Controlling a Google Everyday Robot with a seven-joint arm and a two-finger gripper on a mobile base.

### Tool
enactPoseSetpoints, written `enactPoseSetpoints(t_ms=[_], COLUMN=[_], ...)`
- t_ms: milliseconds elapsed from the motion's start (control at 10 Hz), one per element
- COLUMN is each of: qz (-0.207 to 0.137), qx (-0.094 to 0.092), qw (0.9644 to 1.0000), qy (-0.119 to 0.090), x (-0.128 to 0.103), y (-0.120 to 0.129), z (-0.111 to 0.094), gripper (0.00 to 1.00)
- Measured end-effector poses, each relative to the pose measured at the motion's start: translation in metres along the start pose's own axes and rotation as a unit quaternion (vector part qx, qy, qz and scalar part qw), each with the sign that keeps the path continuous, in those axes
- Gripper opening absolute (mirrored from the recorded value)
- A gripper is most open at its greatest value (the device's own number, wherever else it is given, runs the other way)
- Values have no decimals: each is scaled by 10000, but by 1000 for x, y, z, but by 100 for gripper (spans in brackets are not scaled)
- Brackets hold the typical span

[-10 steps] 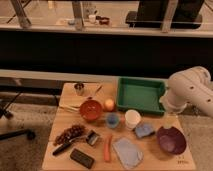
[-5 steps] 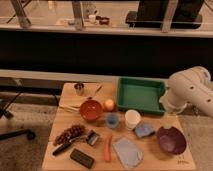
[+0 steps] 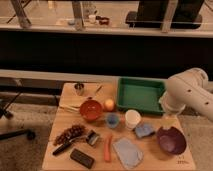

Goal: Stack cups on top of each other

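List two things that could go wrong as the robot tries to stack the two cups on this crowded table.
1. The blue cup and the white cup stand close together, so grasping one might knock the other over.
2. The gripper hangs at the right, over the purple bowl. Reaching left, it could brush the blue sponge beside the white cup and shove that cup.

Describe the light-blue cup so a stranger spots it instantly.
Start at the green tray, left of the gripper hanging over the table's right side. In front of the tray's left corner stands a white cup; the light-blue cup is just left of it, smaller and shorter.
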State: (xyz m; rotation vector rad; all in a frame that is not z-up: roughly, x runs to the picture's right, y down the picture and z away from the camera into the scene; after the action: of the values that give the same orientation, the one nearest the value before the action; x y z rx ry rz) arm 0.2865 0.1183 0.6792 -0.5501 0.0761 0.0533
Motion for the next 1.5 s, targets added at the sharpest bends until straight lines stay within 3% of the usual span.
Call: enactPoseSetpoints(t_ms=[300, 600, 800, 1100, 1500], qz=[-52, -124, -197, -455, -854], qx=[-30, -159, -293, -380, -337], qw=[9999, 9982, 9950, 9899, 9819], qy=[-87, -564, -931, -1286, -1658], x=[-2, -5, -6, -17, -44], y=[2, 8, 16, 34, 60], z=[4, 4, 6, 5, -1], gripper=[80, 80, 80, 80, 80])
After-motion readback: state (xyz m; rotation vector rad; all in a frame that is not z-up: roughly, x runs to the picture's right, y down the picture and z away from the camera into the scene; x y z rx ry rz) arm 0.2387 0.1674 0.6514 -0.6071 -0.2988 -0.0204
